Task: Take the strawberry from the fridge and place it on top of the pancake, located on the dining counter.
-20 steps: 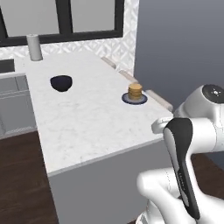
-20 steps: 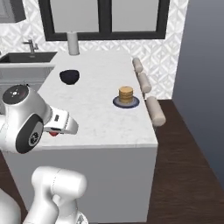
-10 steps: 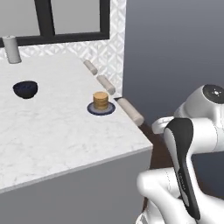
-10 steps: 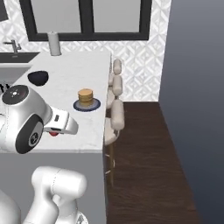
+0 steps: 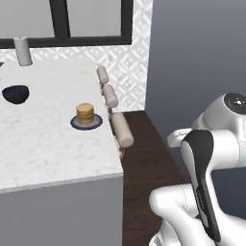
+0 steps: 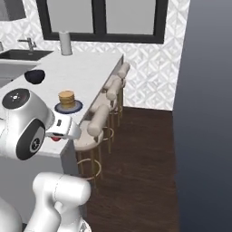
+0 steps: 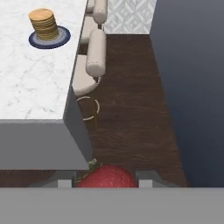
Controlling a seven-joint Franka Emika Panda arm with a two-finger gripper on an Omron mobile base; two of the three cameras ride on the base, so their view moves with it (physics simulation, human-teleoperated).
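White marbled dining counter (image 5: 43, 144) slides leftward as the base drives on, its golden-brown pancake stack (image 5: 85, 115) still untopped. About half open, the two-finger gripper (image 7: 105, 180) pinches the small red strawberry (image 7: 105, 176), delivery pending.

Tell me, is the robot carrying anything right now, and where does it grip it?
Yes: the strawberry. It sits between the two fingers, one on each of its sides, with its green leafy end pointing away from the hand. The hand is off the dining counter.

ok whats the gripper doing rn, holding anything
gripper: closed on the strawberry, held between its fingertips.
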